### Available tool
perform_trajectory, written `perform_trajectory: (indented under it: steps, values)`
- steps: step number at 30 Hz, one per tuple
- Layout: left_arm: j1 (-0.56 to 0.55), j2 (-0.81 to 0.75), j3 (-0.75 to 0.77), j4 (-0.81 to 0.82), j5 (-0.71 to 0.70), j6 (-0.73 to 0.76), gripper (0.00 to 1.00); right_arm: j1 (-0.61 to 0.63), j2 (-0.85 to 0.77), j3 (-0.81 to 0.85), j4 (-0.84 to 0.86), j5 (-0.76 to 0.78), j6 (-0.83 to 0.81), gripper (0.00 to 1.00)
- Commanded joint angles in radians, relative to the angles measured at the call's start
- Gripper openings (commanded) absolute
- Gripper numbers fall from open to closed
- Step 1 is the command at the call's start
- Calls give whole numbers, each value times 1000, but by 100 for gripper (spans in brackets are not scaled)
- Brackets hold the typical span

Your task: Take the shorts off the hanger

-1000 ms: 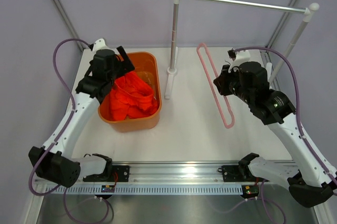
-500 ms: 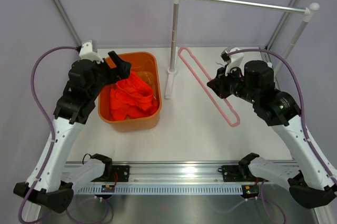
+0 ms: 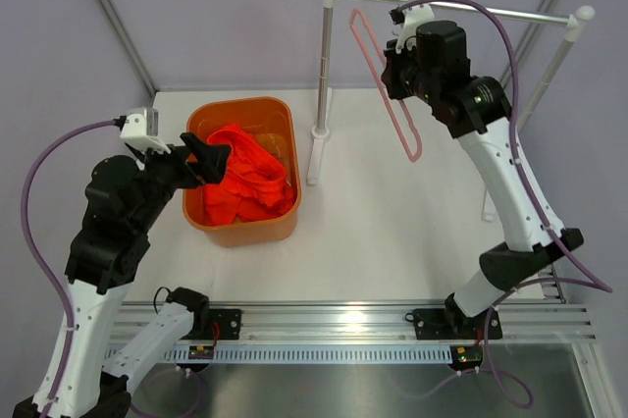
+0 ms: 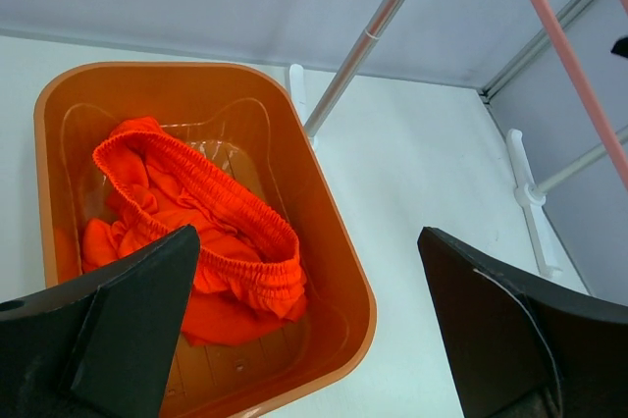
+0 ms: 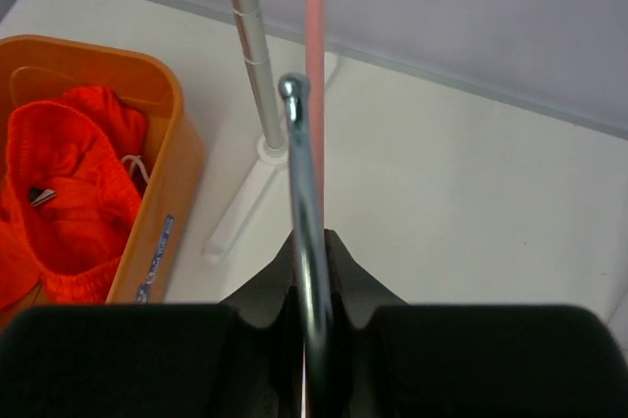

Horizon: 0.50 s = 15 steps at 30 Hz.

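Observation:
The red-orange shorts (image 3: 245, 182) lie crumpled in the orange basket (image 3: 240, 104), free of the hanger; they also show in the left wrist view (image 4: 196, 232) and the right wrist view (image 5: 69, 173). The pale-pink hanger (image 3: 391, 99) hangs bare in the air just below the rail, held by my right gripper (image 3: 394, 65). In the right wrist view that gripper (image 5: 310, 241) is shut on the hanger's metal hook (image 5: 299, 163). My left gripper (image 3: 214, 158) is open and empty at the basket's left rim, above the shorts (image 4: 306, 241).
The silver rail (image 3: 461, 8) on white posts spans the back right; its left post (image 3: 321, 75) stands just right of the basket. White tabletop lies between the basket and the right arm. The frame's aluminium rail runs along the near edge.
My right gripper has lifted the hanger up and back to the rail. My left arm has risen and drawn back a little toward the near left.

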State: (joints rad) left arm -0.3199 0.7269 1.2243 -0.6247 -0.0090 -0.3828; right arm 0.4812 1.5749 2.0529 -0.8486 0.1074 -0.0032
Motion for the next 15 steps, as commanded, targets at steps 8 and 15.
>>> perform_trajectory:
  steps: [8,15]
  values:
    - [-4,-12,-49,-4,34,76,99,-38,263,412,-99,170,35,0]
    - [-4,-11,-85,17,46,81,99,-65,316,455,-30,170,32,0]
